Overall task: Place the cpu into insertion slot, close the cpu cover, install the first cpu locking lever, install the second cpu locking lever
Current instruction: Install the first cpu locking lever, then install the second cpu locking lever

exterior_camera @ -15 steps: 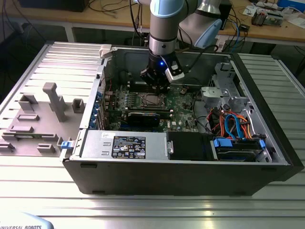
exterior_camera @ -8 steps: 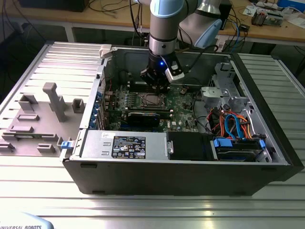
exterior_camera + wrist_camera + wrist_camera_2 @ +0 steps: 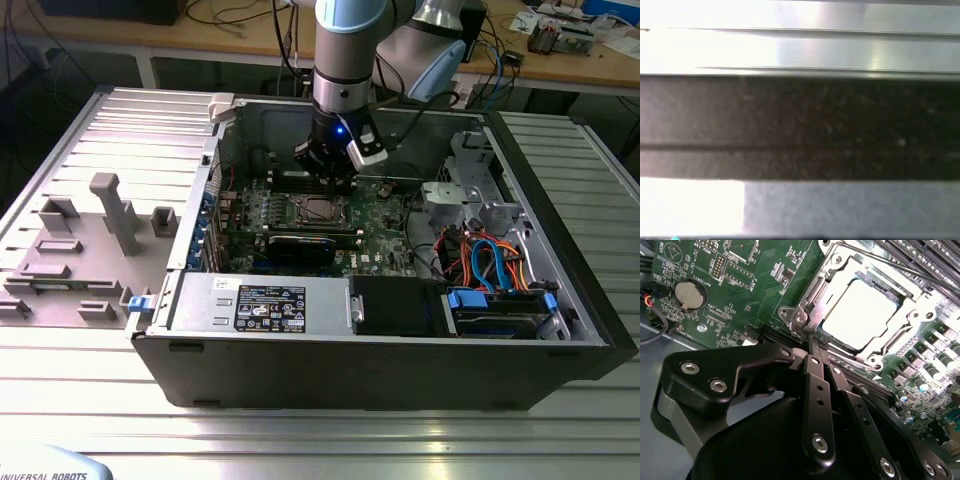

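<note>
progress looks well advanced: the cpu [image 3: 860, 315] already sits in the insertion slot [image 3: 910, 342] on the green motherboard [image 3: 765, 290], its pale metal top showing through the square window of the cpu cover [image 3: 832, 282], which lies flat over it — so placing and closing look done. whether either locking lever is latched cannot be told; a thin rod [image 3: 875, 265] runs along one side of the frame.

the gripper [image 3: 812, 340] hovers just beside a corner of the socket, fingers [image 3: 816, 385] pressed together with nothing between them. in the exterior view it hangs inside the open computer case [image 3: 560, 330] just above the socket.

counted: one cpu, one slot, one cover, one gripper — and one coin battery [image 3: 690, 294] on the board.
</note>
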Robot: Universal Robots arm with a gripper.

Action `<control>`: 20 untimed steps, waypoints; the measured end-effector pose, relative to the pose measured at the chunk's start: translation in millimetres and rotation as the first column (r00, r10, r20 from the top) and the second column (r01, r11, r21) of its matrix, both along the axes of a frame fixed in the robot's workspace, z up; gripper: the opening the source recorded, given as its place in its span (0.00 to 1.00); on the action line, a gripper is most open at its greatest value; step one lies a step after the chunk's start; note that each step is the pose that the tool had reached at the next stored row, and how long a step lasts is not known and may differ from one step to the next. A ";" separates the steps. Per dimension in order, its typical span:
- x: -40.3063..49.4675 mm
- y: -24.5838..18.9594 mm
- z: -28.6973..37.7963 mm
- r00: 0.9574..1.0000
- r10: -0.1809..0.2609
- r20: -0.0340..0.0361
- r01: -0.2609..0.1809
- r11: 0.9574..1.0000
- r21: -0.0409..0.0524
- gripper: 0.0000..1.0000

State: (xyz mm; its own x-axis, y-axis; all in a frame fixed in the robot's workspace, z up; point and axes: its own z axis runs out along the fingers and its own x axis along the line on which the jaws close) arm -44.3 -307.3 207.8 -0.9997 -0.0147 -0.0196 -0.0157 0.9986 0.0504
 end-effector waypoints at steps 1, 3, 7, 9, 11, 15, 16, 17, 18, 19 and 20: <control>0.0 -0.2 -0.1 1.000 0.000 0.000 0.000 1.000 0.000 0.11; 0.0 -0.3 -0.1 1.000 0.000 0.000 0.000 1.000 0.000 0.11; 0.0 -0.7 -0.1 1.000 0.000 0.000 0.000 1.000 0.000 0.11; 0.0 -0.8 -0.1 1.000 0.000 0.000 0.000 1.000 0.000 0.11; 0.0 -0.9 -0.1 1.000 0.000 0.000 0.000 1.000 0.000 0.11; 0.0 -2.7 0.0 1.000 0.000 0.000 0.000 1.000 0.000 0.11; -0.1 -2.8 0.8 1.000 0.000 0.000 0.000 1.000 0.000 0.11; -0.1 -2.8 2.4 1.000 0.000 0.000 0.000 1.000 0.000 0.11; 0.0 -2.8 4.5 1.000 0.000 0.000 0.000 1.000 0.000 0.11; 0.0 -2.8 6.6 1.000 0.000 0.000 0.000 1.000 0.000 0.11; 0.0 -2.8 8.0 1.000 0.000 0.000 0.000 1.000 0.000 0.11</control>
State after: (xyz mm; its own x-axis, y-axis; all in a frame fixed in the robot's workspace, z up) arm -44.3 -310.1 215.7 -0.9997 -0.0146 -0.0197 -0.0156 0.9986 0.0505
